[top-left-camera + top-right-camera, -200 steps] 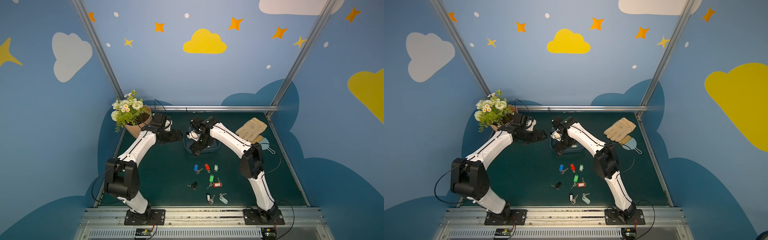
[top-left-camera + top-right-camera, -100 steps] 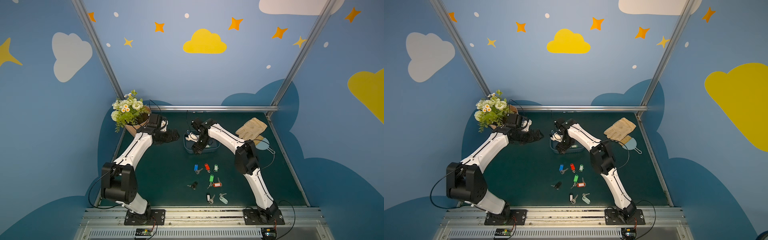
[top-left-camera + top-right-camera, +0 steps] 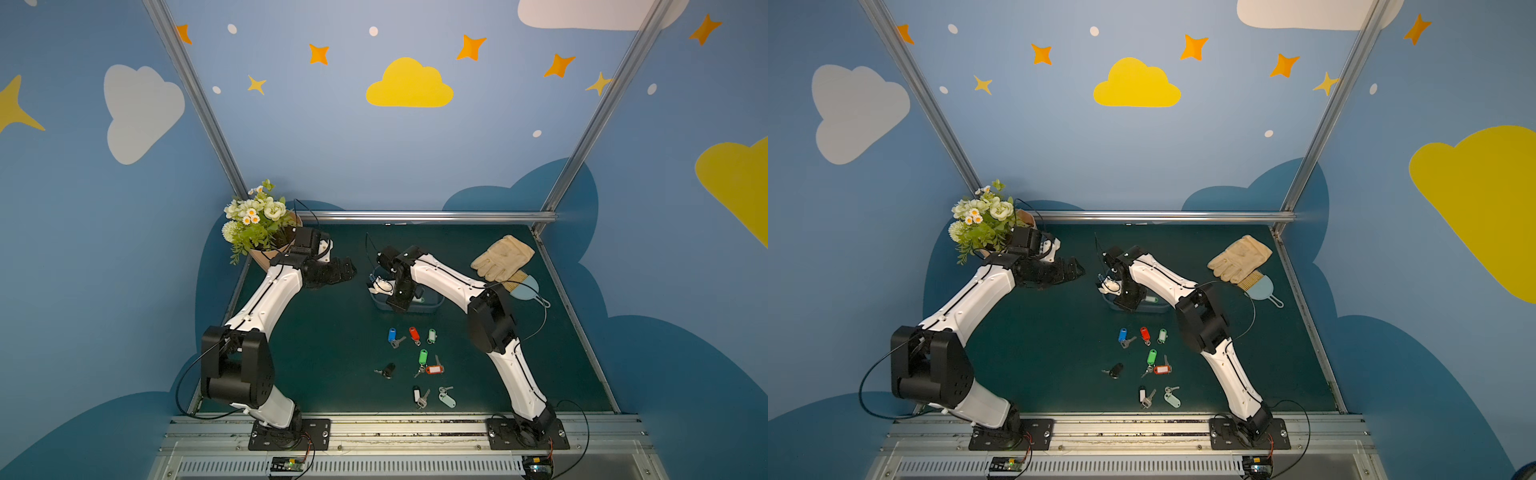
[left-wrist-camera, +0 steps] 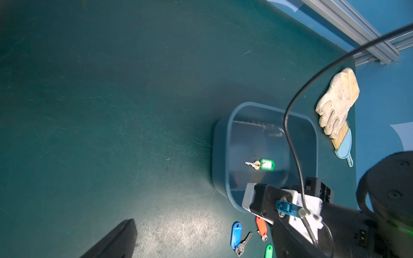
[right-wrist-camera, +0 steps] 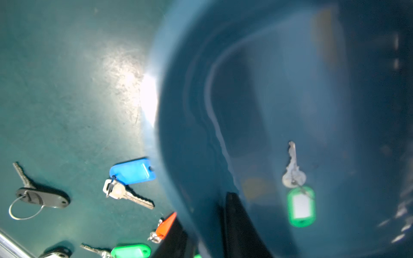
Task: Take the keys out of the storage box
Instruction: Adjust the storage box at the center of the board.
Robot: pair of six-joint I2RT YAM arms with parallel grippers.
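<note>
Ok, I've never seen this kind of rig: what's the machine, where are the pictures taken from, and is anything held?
Two white robot arms reach over a green mat, each ending in a two-fingered claw. The top views look down from two overhead cameras; each wrist view comes from a camera on an arm. Eight tagged keys lie on the mat; one green-tagged key lies in the storage box. A glove, brush and flower pot sit aside. The left claw is open and empty. The right claw has a finger each side of the box's wall; whether it pinches is unclear.
</note>
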